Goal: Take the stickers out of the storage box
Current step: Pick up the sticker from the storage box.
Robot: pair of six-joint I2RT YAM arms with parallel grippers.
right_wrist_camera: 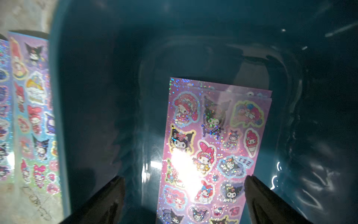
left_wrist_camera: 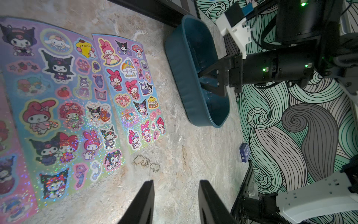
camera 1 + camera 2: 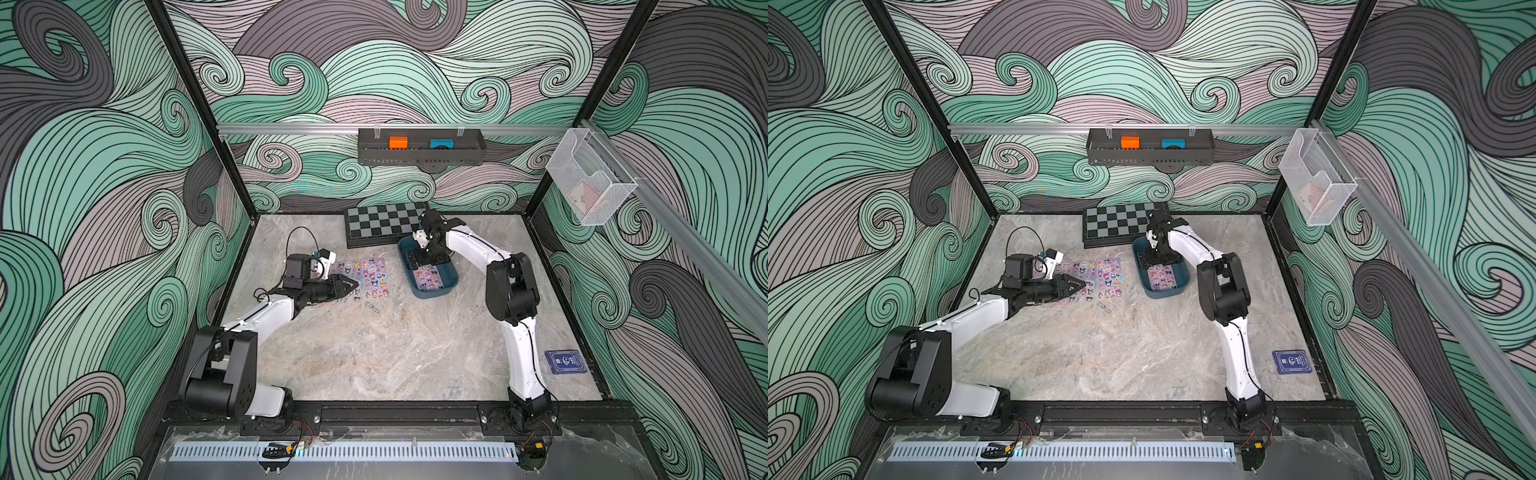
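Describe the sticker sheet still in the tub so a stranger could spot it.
Find the chessboard at the back wall; the teal storage box sits just in front of it. The pink sticker sheet lies inside, below the open right gripper. The other stickers lie outside on the table.

A grey-beige marbled tabletop [image 3: 374, 353] fills the lower middle of both top views. At its upper edge a chessboard [image 3: 382, 226] lies flat by the back wall, and the dark teal storage box [image 3: 432, 293] sits just beside the board's lower right corner. Left of the box and apart from it, several stickers [image 3: 372, 276] lie flat side by side as glossy sheets. A dark blue card box [image 3: 567, 361] lies alone at lower right, near the side wall.
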